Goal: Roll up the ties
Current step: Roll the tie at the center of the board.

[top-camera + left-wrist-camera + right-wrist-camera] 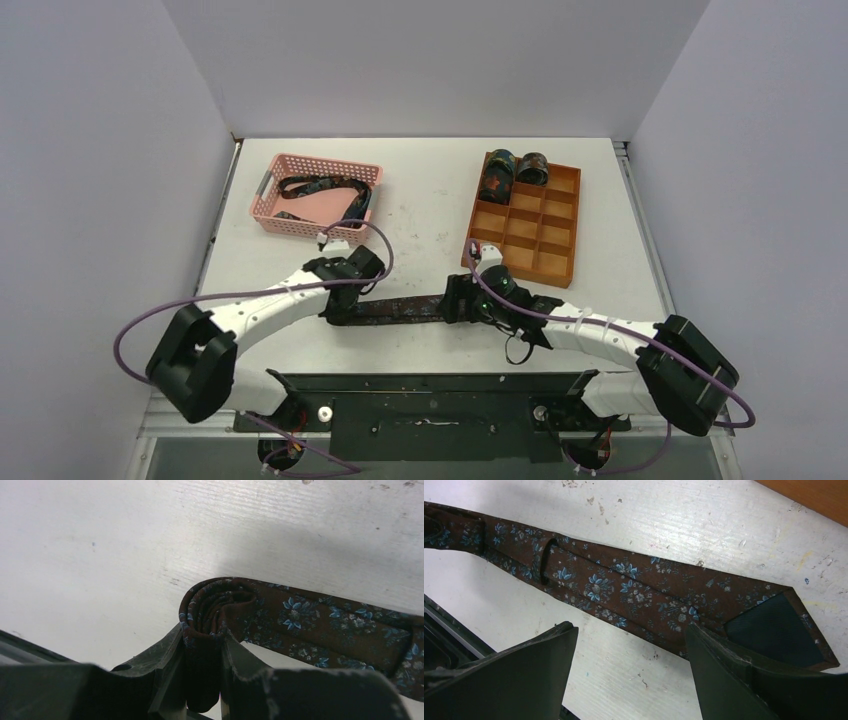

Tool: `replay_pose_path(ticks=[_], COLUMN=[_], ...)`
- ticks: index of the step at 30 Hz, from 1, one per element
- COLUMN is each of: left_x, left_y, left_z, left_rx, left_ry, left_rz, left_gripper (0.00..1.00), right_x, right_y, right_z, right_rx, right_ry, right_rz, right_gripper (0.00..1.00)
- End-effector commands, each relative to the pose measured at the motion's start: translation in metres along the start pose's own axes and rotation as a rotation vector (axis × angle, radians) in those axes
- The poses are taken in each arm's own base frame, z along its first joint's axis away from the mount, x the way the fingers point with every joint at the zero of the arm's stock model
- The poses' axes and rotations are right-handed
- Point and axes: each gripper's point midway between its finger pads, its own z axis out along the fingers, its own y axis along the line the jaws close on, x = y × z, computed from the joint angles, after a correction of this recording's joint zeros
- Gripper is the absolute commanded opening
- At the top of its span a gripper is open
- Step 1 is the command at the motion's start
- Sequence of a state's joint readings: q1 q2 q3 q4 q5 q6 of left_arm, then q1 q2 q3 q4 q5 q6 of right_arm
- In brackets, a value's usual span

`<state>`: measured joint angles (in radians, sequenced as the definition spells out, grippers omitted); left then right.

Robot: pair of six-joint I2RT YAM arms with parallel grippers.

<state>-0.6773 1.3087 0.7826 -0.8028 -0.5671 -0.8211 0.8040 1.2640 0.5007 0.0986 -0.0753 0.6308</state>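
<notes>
A brown tie [400, 310] with small blue flowers lies flat across the near table between my two grippers. Its left end is wound into a small roll [215, 605], and my left gripper [202, 635] is shut on that roll, one finger [160, 655] on each side. My right gripper [631, 635] hangs open over the tie's wide pointed end [774, 625], with bare table between the fingers; its right finger [724, 670] overlaps the tie's edge. In the top view the left gripper [335, 312] and the right gripper [462, 300] sit at the tie's two ends.
A pink basket [330, 160] at the back left holds another unrolled tie [330, 187]. An orange compartment tray [548, 235] at the back right holds three rolled ties [498, 175] [533, 167] in its back left cells. A tray corner [814, 492] shows beyond the right gripper.
</notes>
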Motion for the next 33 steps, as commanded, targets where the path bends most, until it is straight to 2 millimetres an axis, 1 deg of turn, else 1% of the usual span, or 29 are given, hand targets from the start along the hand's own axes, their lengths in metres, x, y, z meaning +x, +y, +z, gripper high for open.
replay_pose_path(ticks=[1, 6, 13, 18, 20, 23, 25, 28, 31, 33], left_x=[-0.012, -0.014, -0.018, -0.023, -0.024, -0.028, -0.028, -0.026, -0.021, -0.016], left_y=[0.017, 0.010, -0.011, -0.020, -0.023, -0.028, -0.033, -0.041, -0.052, -0.059], left_z=[-0.003, 0.003, -0.006, -0.013, -0.015, -0.020, -0.021, -0.018, -0.013, -0.010], left_rx=[-0.192, -0.285, -0.316, -0.347, -0.361, -0.381, -0.382, -0.390, -0.388, -0.371], left_ry=[-0.035, -0.039, -0.073, -0.098, -0.106, -0.126, -0.132, -0.132, -0.133, -0.125], left_rz=[0.099, 0.162, 0.205, 0.249, 0.271, 0.295, 0.312, 0.345, 0.371, 0.375], left_gripper=[0.00, 0.00, 0.00, 0.00, 0.00, 0.00, 0.00, 0.00, 0.00, 0.03], right_x=[-0.007, -0.003, 0.006, 0.010, 0.011, 0.012, 0.013, 0.015, 0.018, 0.020], right_y=[-0.002, -0.008, -0.017, -0.020, -0.024, -0.037, -0.044, -0.050, -0.052, -0.054], right_z=[-0.004, -0.004, -0.002, -0.001, -0.002, -0.006, -0.009, -0.013, -0.016, -0.017], right_rx=[0.002, 0.025, 0.044, 0.052, 0.072, 0.128, 0.160, 0.185, 0.186, 0.188], right_ry=[-0.044, -0.033, -0.006, -0.001, -0.007, -0.037, -0.054, -0.072, -0.081, -0.077], right_rz=[-0.017, -0.018, -0.024, -0.016, -0.004, 0.032, 0.056, 0.092, 0.112, 0.114], right_gripper=[0.80, 0.80, 0.81, 0.81, 0.81, 0.80, 0.80, 0.81, 0.81, 0.81])
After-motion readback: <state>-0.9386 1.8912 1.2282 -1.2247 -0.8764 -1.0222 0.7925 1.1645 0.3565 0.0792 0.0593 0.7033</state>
